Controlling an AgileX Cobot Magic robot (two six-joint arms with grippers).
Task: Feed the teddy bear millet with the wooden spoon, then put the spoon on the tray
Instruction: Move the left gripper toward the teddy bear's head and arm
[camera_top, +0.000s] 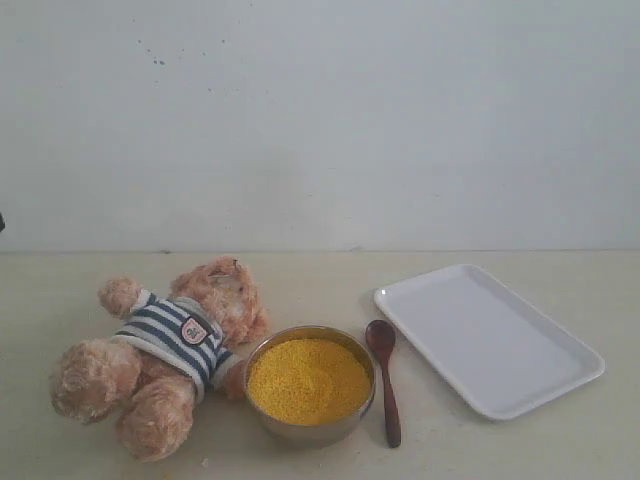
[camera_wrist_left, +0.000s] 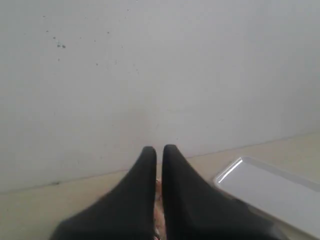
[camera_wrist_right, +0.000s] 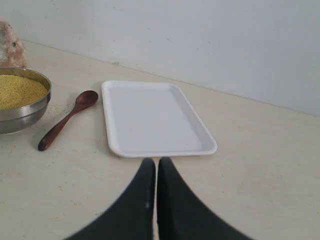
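Tray fills the right-centre of the exterior frame, flat and bare, set at a slant. Bear lies on its back at lower left, head toward the centre and feet toward the left edge. Bowl sits at lower centre, touching or almost touching the bear's side, and is full of millet. Spoon lies on the table in the gap between bowl and tray, just beside the bowl and clear of the tray. Its long axis runs nearly straight up and down the frame, with the scoop at the upper end and the handle tip at the lower end.

Only a sliver of the left arm shows in the exterior frame. The right gripper has its jaws closed on nothing. Its camera sees the spoon ahead and off to the bowl's side of the tray, handle end nearer. The left gripper is also closed and empty. It faces the wall, and the spoon is not in its view.

The right arm therefore looks better placed. It would need to open, swing across the tray's near corner and come down over the handle with its jaws set across that axis.
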